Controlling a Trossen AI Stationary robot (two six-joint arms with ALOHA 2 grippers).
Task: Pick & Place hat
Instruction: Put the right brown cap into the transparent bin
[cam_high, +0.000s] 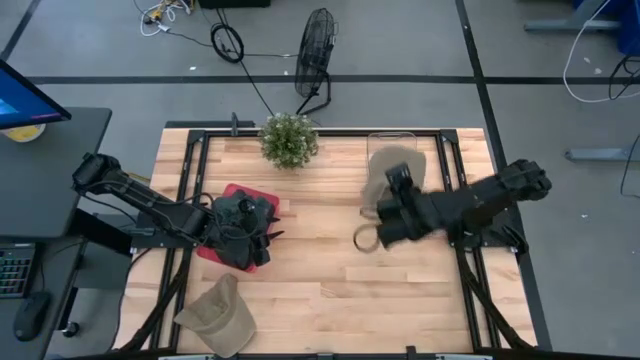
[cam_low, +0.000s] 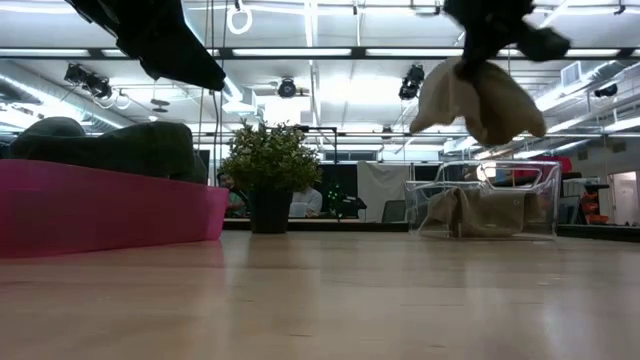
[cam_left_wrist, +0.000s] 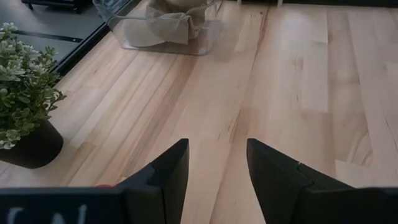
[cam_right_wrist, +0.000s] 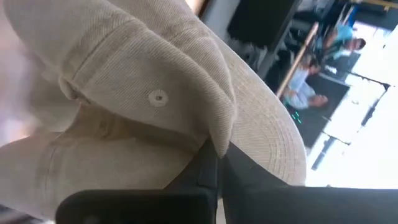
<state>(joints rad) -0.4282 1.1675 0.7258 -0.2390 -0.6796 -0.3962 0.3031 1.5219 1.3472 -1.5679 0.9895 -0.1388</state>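
A beige cap hangs in the air from my right gripper, which is shut on it over the table's right half. Its crown and brim fill the right wrist view. A second beige cap lies inside a clear bin at the far edge. A khaki cap rests on the table near the near-left corner. Dark caps sit on a pink tray. My left gripper is open over that tray and holds nothing. My right gripper pinches a fold of the beige cap's crown between its two fingers, beside the place where the brim starts. The fingers come at it from above. The cap is lifted clear of the table and hangs slack below the gripper.
A potted plant stands at the far edge, left of the clear bin. Bare wooden tabletop lies between the two arms and toward the near edge. Black frame rails run along the table's sides.
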